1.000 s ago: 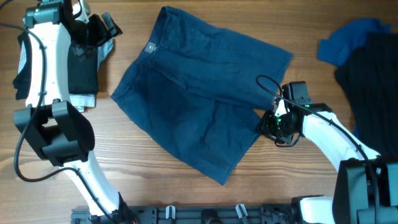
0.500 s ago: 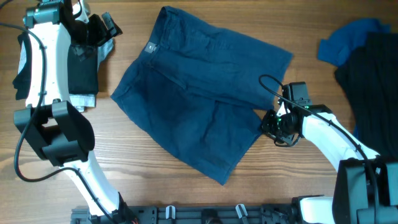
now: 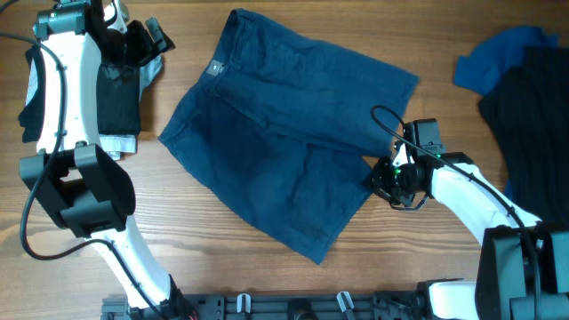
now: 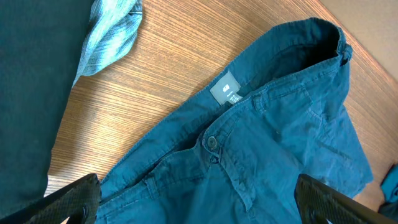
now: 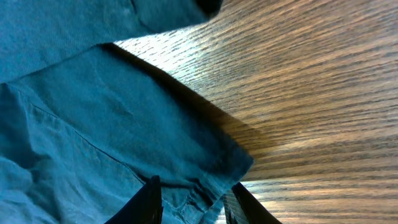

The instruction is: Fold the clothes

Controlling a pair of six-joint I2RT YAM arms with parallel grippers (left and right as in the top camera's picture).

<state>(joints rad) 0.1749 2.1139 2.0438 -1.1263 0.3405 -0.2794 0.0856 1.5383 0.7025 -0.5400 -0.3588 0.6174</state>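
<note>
We find the dark blue denim-like shorts (image 3: 284, 151) spread flat at the centre of the table, with the waistband to the far left and the legs running toward the near right. The right gripper (image 5: 196, 202) is down at the hem corner of the near leg. Its fingers (image 5: 152, 199) stand narrowed on either side of the hem with fabric between them; we cannot tell whether the cloth is truly pinched. The left gripper (image 4: 199, 205) hangs to the left of the waistband button (image 4: 212, 142), jaws wide apart and nothing in them.

In our judgement the step in hand is securing that hem for a fold. To do it well:
- Confirm the hem is fully caught before lifting.
- Raise it only enough to clear the wood.
- Carry the corner across in one line.
- Lay it down so the edges meet without a ridge.

The surface is a light brown wood-grain table (image 3: 222, 258). At the far left a folded black garment (image 3: 116, 98) lies on a pale grey-white cloth (image 4: 112, 37). At the far right a bright blue garment (image 3: 498, 58) sits beside a black fabric heap (image 3: 533, 107), both well apart from the shorts. A black rail (image 3: 293, 307) runs along the near edge
</note>
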